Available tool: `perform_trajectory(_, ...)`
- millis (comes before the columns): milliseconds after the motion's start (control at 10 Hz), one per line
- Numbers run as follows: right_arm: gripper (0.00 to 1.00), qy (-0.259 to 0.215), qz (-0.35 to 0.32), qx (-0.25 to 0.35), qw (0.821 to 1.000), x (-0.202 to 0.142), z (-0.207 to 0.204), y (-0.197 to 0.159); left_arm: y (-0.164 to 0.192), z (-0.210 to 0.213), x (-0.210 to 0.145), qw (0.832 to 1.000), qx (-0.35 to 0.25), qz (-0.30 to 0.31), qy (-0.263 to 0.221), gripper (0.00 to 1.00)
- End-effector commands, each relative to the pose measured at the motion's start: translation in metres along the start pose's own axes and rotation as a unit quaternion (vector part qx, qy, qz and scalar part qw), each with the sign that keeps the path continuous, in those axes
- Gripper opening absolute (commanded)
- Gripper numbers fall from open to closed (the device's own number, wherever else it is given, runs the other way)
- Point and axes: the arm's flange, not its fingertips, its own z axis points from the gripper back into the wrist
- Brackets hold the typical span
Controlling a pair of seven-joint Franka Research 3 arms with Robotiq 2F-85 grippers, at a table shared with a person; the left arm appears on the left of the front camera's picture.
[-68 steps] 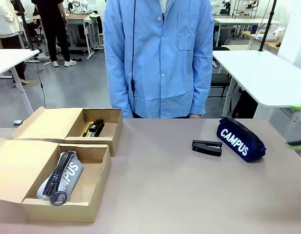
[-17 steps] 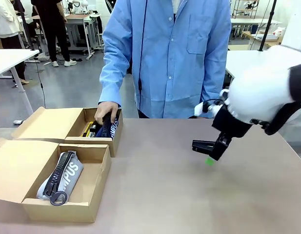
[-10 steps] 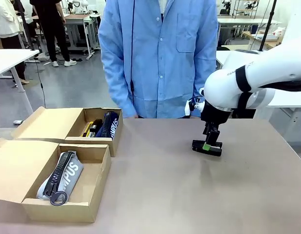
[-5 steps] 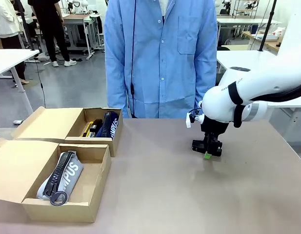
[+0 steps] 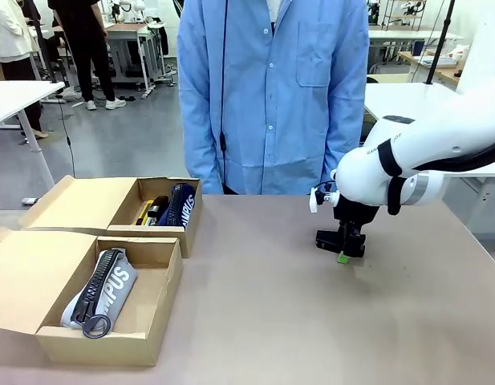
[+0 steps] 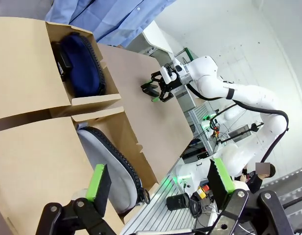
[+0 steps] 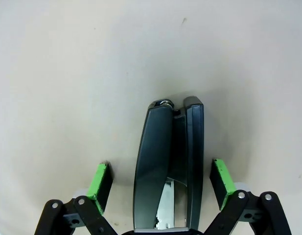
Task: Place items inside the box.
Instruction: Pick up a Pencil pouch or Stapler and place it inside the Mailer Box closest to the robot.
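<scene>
Right pincer (image 5: 342, 249) has dropped over the black stapler (image 5: 326, 239) near the worktop's (image 5: 311, 321) far edge, right of centre — jaws spread either side, not yet pinching. The navy pouch (image 5: 180, 205), seconds ago beside that stapler, now sits in the far box (image 5: 192, 224). Left pincer (image 6: 158, 181) — spread, held up off to the side.

stapler (image 5: 326, 239): on table (image 5: 271, 321) | navy pouch (image 5: 180, 205): far box (image 5: 193, 222) | grey pouch (image 5: 103, 290): near box (image 5: 103, 346)
</scene>
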Motion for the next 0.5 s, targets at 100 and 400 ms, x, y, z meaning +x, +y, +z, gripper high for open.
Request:
perform_trajectory(100,0.92,-0.009,0.003,-0.001,1.000,-0.0127,-0.0030,0.0052,-0.0007,-0.0008,-0.0005,1.000,-0.009,-0.010,-0.010,1.00)
perform_trajectory(400,0.00,-0.006,0.002,0.005,1.000,-0.0132,0.0001,0.0056,-0.0007,-0.0008,-0.0005,1.000,-0.009,-0.010,-0.010,1.00)
